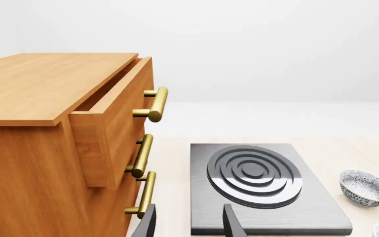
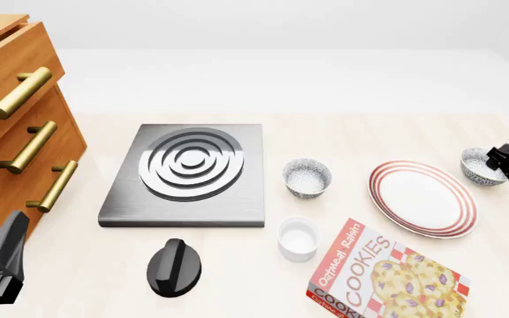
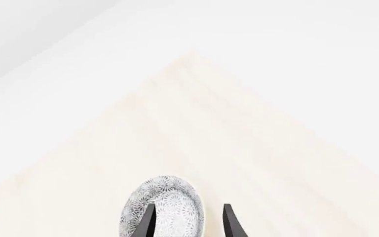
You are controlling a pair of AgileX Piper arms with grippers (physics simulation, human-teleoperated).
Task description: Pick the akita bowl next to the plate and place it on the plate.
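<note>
Speckled grey-black, white-lined akita bowl (image 2: 481,165), at three o'clock of the red-ringed white plate (image 2: 423,198), apparently rigid, glazed, slippery: right gripper (image 3: 188,221) fingers, spread, straddle its rim, the natural hold.

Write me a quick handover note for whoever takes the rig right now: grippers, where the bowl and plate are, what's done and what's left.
Right gripper: open, one finger over the akita bowl, the other beside its rim; not closed on it.
Left gripper: open and empty, near the stove slab and the drawer cabinet, away from the job.
Akita bowl: on the table just right of the plate. A second, similar bowl sits left of the plate, so both sit beside it.
Plate: nothing on it.
Done: right arm reached the bowl.
Left: close, lift, move over the plate, set down, release.
</note>
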